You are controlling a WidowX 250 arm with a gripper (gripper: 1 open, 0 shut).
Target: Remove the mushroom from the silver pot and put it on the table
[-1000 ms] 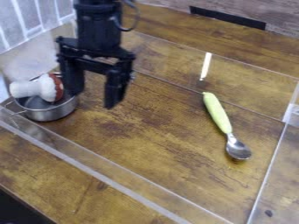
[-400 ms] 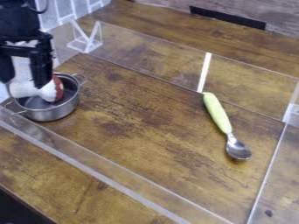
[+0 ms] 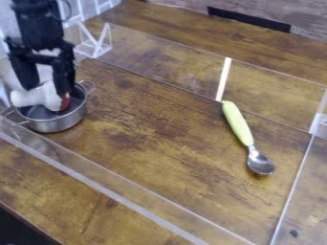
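Observation:
The silver pot (image 3: 56,122) stands at the left edge of the wooden table (image 3: 166,144). The mushroom (image 3: 30,99) lies across its rim, white stem to the left and red-brown cap to the right, partly hidden by the fingers. My gripper (image 3: 44,95) points straight down over the pot and is open. One black finger stands on each side of the mushroom. Whether the fingers touch it cannot be made out.
A green-handled spoon (image 3: 238,124) lies to the right, its metal bowl toward the front. A thin white strip of a clear plastic wall stands just behind it. A clear plastic stand (image 3: 90,42) sits behind the pot. Clear plastic edging (image 3: 128,203) crosses the table's front.
My gripper has travelled left from beside the pot to above it and sunk down around the mushroom. Its jaws stay open. The mushroom and the pot have not moved.

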